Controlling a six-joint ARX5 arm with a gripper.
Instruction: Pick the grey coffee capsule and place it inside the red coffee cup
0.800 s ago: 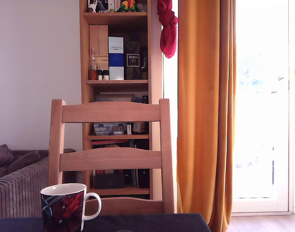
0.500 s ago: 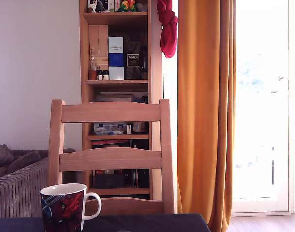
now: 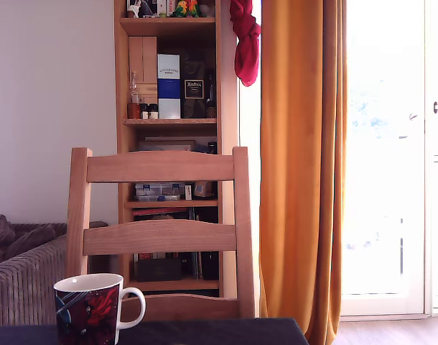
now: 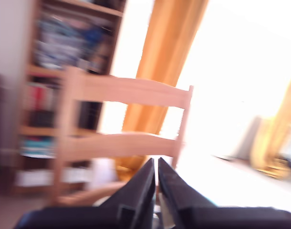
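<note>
Search step: hand (image 4: 156,164) narrow, nothing seen between tips, facing chair (image 4: 121,119). Grey capsule unseen; next, locate it. Red coffee cup (image 3: 90,310) waits on surface (image 3: 226,332).

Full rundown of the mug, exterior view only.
The red coffee cup stands upright on the dark table at the exterior view's lower left, its base cut off by the frame. It looks like glossy ceramic, patterned red, dark blue and black outside, with white rim, white inside and a white loop handle pointing to the view's right. Nothing else touches it.
</note>
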